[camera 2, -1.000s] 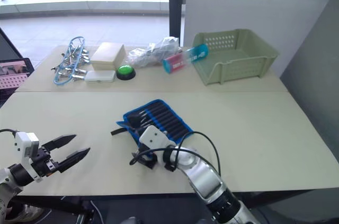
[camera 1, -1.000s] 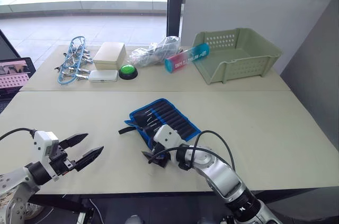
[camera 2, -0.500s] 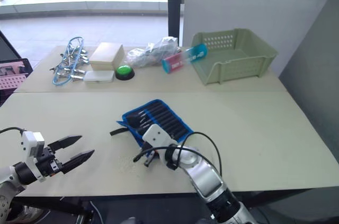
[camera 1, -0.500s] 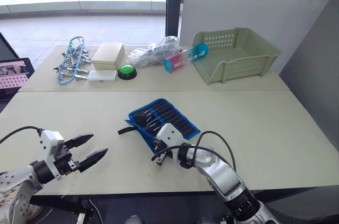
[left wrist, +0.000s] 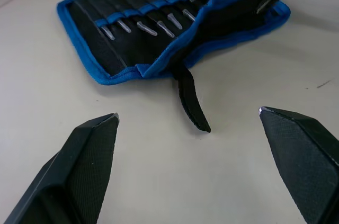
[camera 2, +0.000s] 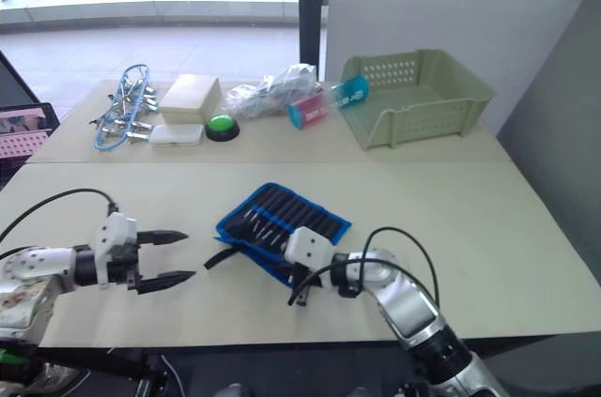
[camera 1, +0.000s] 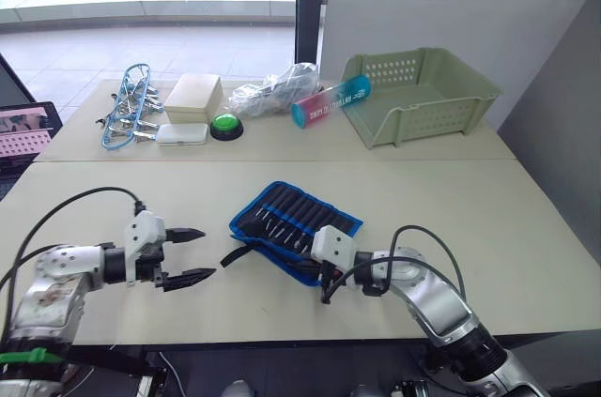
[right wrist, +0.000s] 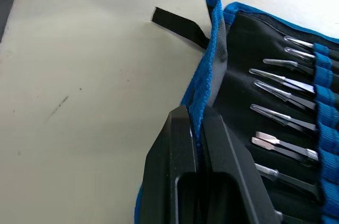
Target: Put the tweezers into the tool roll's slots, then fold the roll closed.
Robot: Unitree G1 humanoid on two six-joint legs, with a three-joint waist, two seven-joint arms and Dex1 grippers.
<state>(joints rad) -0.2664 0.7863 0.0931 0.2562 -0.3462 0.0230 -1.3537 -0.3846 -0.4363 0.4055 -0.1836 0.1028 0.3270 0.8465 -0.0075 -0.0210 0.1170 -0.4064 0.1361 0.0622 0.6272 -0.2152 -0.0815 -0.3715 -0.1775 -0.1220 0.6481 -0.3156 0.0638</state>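
Pale tabletop (camera 1: 488, 228) before a glazed wall. Tool roll (camera 1: 293, 217) lies diagonally — tweezers (right wrist: 280, 83) slotted crosswise. Right gripper (right wrist: 197, 123) pinches its blue hem; left gripper (camera 1: 192, 253) spread wide.

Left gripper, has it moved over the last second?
Yes. The left gripper has come in toward the tool roll, now near its strap, fingers open.

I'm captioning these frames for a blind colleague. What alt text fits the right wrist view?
The right gripper is shut on the blue-edged flap of the tool roll, lifting it off the table. Tweezers sit in the slots with their silver tips showing, and the black strap lies flat on the table.
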